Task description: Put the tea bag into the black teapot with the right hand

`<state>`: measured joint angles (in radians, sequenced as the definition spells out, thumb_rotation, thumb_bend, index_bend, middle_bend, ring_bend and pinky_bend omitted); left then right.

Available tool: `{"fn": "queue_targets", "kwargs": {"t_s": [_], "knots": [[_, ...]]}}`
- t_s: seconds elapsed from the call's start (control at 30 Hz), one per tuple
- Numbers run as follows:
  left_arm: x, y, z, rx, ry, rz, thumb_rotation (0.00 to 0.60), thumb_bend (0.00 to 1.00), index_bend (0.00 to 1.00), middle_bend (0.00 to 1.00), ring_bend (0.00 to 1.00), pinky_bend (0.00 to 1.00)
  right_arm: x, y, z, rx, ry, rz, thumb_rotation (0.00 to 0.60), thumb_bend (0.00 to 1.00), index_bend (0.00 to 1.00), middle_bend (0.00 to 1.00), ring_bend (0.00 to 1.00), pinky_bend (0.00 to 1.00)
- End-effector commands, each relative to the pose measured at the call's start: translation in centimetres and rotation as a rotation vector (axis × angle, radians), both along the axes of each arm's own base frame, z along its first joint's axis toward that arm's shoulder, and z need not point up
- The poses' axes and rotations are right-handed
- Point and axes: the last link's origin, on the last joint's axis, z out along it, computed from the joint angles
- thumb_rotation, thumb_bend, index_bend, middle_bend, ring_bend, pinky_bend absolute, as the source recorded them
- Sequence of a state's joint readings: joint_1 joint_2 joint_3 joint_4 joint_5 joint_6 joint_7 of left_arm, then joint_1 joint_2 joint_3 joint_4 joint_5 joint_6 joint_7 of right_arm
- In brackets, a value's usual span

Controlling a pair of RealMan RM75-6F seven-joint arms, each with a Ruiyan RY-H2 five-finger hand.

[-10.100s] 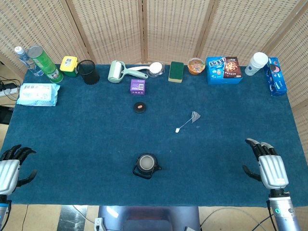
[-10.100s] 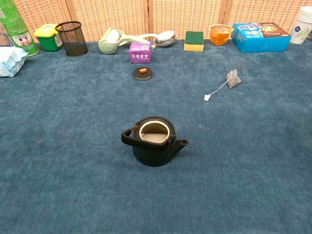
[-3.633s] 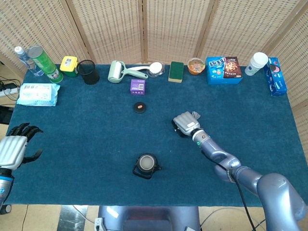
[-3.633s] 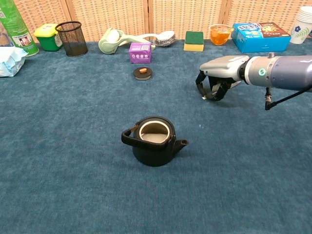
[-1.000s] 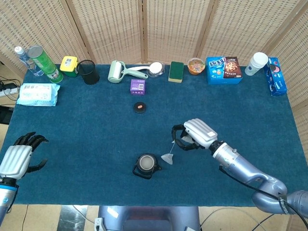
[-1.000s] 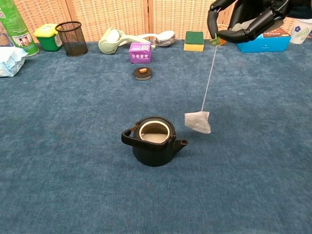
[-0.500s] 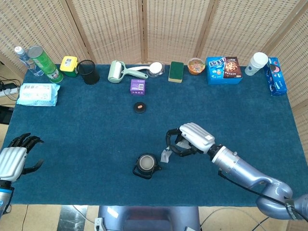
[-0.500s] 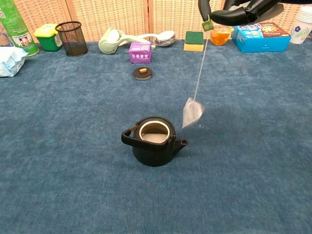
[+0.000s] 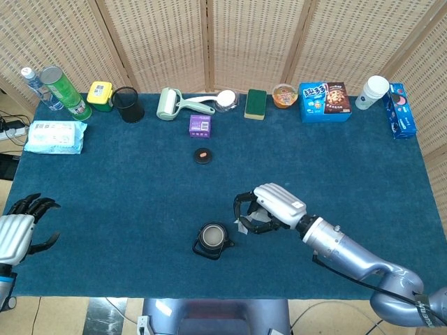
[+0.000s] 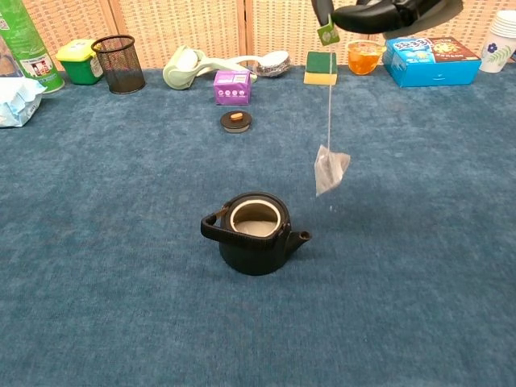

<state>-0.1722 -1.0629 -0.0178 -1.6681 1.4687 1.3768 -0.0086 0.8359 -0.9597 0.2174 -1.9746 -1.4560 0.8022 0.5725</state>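
The silver right hand (image 9: pixel 271 207) has drifted left toward the round black cast-iron teapot (image 10: pixel 254 234), fingers pinching the green paper tag, so the white mesh tea bag (image 10: pixel 330 169) now dangles on its string just right of and above the open mouth, not yet over it. There is 1 tea bag, 1 teapot and 1 small black lid (image 9: pixel 203 155). The left hand (image 9: pixel 17 230) idles empty, fingers apart.

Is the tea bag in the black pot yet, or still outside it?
Outside. The tea bag dangles on its string from the right hand, beside the open teapot, not over its mouth.
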Motion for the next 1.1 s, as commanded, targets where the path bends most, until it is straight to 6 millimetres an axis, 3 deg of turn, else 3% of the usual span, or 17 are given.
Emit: {"fn": "queue_targets", "kwargs": {"t_s": [0.03, 1.1], "knots": [[-0.1, -0.1, 0.2, 0.008, -0.001, 0.000, 0.600, 0.32, 0.30, 0.25, 0.12, 0.15, 0.6, 0.1, -0.3, 0.011, 0.005, 0.002, 0.600, 0.58, 0.62, 1.00, 1.00, 1.00], [-2.3, -0.5, 0.6, 0.019, -0.018, 0.029, 0.600, 0.32, 0.30, 0.25, 0.12, 0.15, 3.1, 0.4, -4.4, 0.059, 0.065, 0.013, 0.600, 0.58, 0.62, 1.00, 1.00, 1.00]]}}
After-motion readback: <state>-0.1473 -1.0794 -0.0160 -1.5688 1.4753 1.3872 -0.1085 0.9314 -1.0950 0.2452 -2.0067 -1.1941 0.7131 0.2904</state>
